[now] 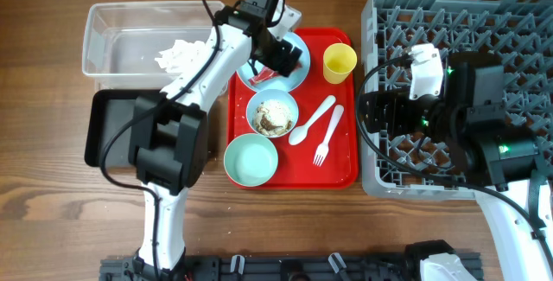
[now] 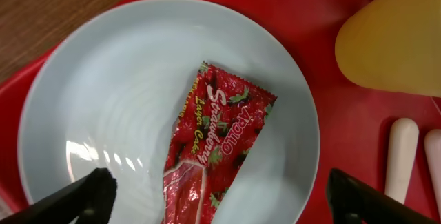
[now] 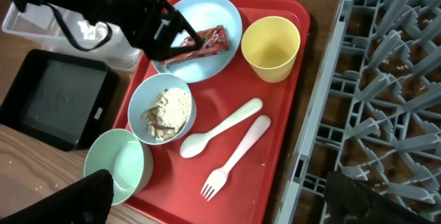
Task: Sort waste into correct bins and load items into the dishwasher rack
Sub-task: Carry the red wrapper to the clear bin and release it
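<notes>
Non-task stuff in my view: one red tray, flat, low raised rim, rounded corners. Sits mid-table, a bit nearer the far edge, long sides running far-to-near. Under it, my table: brown wood, grain running left-right.

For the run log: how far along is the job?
Done: napkin lies in the clear tub. In hand: left gripper, jaws open, hovers over the wrapper on the plate. Left: scraps in a bowl, and loading; the rack shows no dishes.
</notes>
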Tool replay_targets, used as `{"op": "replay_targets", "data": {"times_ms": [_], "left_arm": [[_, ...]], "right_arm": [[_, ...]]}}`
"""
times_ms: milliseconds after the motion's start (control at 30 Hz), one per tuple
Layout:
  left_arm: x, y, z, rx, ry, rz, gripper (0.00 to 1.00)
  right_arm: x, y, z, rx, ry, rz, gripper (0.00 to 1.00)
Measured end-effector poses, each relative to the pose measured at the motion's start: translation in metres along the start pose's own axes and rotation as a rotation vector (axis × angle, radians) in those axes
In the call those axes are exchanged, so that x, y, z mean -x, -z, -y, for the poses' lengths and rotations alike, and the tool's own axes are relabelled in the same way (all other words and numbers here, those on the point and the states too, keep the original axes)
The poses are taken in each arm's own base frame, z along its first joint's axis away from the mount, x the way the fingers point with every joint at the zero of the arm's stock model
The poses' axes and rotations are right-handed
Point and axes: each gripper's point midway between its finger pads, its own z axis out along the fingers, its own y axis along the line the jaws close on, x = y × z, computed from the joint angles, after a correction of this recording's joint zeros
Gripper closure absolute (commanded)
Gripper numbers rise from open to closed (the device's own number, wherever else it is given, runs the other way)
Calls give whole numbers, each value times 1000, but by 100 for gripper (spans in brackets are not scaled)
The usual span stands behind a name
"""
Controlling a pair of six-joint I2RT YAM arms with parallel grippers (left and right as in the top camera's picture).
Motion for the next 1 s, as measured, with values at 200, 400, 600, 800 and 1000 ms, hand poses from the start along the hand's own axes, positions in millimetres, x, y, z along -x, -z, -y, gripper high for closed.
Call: {"op": "replay_targets", "data": {"times_ms": [200, 400, 600, 800, 1000], "left_arm": [[-20, -35, -2, -16, -50, -72, 0], [-22, -47, -4, -17, -68, -73, 0], [-22, -48, -4, -16, -75, -70, 2], [-20, -53, -6, -6, -89, -40, 18], [-20, -56, -8, 8, -105, -6, 52]], "right_arm": [[0, 0, 0, 0, -10, 0, 0], [0, 0, 0, 0, -14, 0, 1], [0, 0, 0, 0, -15, -1, 0], [0, 0, 0, 0, -15, -1, 0], [0, 0, 0, 0, -15, -1, 0]]}}
